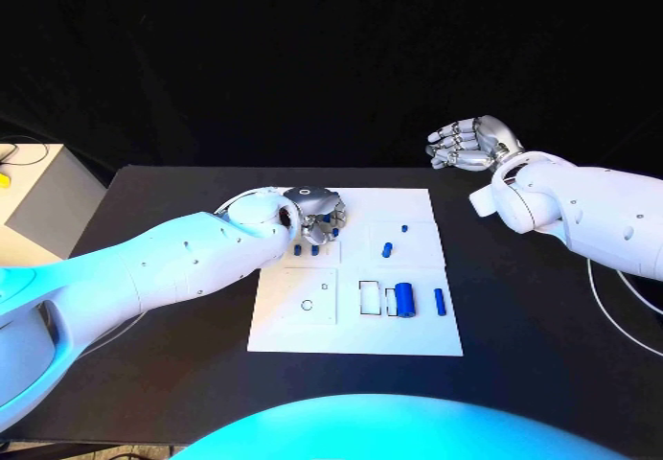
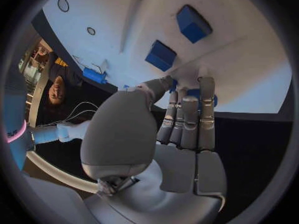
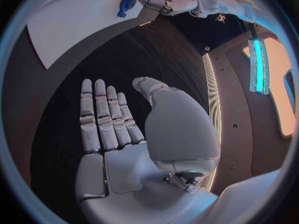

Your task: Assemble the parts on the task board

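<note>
The white task board (image 1: 353, 331) lies in the middle of the black table. My left hand (image 1: 315, 213) reaches down over its far left part. There the bent fingers (image 2: 190, 119) and the thumb are still part open round a small blue part (image 2: 214, 100) at the fingertips. Two blue blocks (image 2: 192, 23) (image 2: 161, 55) stand on the board just in front of the hand. A larger blue cylinder (image 1: 405, 298), a thin blue pin (image 1: 440, 302) and two small blue parts (image 1: 388, 249) (image 1: 405, 228) lie to the right. My right hand (image 1: 469, 144) hangs raised beyond the board's far right corner, fingers bent and part open, holding nothing.
A white box (image 1: 41, 192) stands off the table's left edge. The board carries an outlined rectangular slot (image 1: 369, 297) and a small ring mark (image 1: 306, 306) near its front. Bare black table (image 1: 538, 316) lies to the right of the board.
</note>
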Robot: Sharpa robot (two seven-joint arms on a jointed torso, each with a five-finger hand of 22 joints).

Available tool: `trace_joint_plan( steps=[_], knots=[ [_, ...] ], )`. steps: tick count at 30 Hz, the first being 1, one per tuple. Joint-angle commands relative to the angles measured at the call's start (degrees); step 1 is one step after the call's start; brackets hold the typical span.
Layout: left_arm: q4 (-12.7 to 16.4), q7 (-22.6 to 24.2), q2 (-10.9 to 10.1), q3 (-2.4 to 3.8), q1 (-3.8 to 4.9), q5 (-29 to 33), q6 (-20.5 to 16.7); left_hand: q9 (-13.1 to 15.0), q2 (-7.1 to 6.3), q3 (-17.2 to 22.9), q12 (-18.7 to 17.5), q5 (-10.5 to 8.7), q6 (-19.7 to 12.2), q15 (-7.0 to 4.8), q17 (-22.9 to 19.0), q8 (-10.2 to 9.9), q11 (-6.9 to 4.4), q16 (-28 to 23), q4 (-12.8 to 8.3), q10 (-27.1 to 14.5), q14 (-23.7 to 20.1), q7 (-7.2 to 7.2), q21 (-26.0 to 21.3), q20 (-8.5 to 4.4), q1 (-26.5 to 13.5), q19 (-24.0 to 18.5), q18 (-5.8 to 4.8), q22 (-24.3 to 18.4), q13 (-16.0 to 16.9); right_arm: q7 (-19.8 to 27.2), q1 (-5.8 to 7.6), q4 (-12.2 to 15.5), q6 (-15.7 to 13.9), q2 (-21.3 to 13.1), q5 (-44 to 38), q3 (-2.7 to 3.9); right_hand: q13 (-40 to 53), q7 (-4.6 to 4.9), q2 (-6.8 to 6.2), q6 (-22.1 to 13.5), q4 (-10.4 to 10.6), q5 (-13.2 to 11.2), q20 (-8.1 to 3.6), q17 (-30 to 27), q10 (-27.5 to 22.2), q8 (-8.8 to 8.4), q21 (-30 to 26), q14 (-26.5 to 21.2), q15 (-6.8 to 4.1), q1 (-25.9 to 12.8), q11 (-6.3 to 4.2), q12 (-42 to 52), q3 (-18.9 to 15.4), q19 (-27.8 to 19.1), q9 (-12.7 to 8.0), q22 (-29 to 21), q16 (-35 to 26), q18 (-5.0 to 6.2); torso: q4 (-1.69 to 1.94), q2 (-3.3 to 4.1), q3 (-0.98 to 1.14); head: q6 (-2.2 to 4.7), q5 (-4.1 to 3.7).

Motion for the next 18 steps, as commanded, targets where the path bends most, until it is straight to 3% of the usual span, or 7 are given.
trace_joint_plan(
  steps=[1, 10, 18],
  knots=[
    [0.0, 0.4, 0.2, -0.05, -0.12, 0.0, 1.3, 0.0, 0.37, 0.6, 0.4, -0.21, 1.1, -0.34, 0.0, -0.3, -0.19, 0.5, -0.2, 1.0, 0.3, 0.05, 0.4, -0.35, -0.4, 0.1, 0.82, 0.4, -0.1, 0.5, 0.05, 0.1, 0.3, 0.0, -0.3, 0.04, -0.1, 2.36, 0.04, 0.3, -0.1, 0.2, -0.05, -0.1, 0.4, -0.13, 0.3, 0.5, 0.02, -0.4, -0.06, 0.2, 0.3, 0.4, -0.1, -0.1, -0.2, 0.37, 0.05, -0.04, -0.01, 0.0, 0.03],
    [0.1, 1.4, 0.2, -0.06, -0.13, 0.4, 0.8, 0.2, 0.85, 1.6, 0.2, -0.25, 3.0, -1.63, 1.2, -0.7, -1.29, 2.0, -0.8, 3.7, 1.4, -0.35, 2.2, -1.49, -0.5, 1.1, 0.51, 2.5, -0.6, 0.5, 0.05, 0.1, 0.3, 0.1, -0.3, 0.04, -0.1, 2.36, 0.04, 0.3, -0.1, 0.2, -0.05, -0.1, 0.4, -0.13, 0.3, 0.5, 0.02, -0.4, -0.06, 0.2, 0.3, 0.4, -0.1, -0.1, -0.2, 0.37, 0.07, -0.06, -0.01, 0.0, 0.03],
    [0.1, 2.0, 0.1, -0.07, -0.14, 0.5, 0.5, 1.1, 1.86, 2.3, -1.2, -0.31, 6.5, -2.42, 4.9, -0.8, -2.38, 4.3, -1.7, 7.5, 4.5, -0.93, 5.0, -2.29, -0.5, 3.4, -0.15, 5.9, -1.2, 0.5, 0.05, 0.1, 0.4, 0.2, -0.3, 0.04, -0.1, 2.36, 0.04, 0.3, -0.1, 0.2, -0.05, -0.1, 0.4, -0.13, 0.3, 0.5, 0.02, -0.4, -0.06, 0.2, 0.3, 0.4, -0.1, -0.1, -0.2, 0.37, 0.06, -0.07, -0.04, 0.0, 0.04]
  ],
)
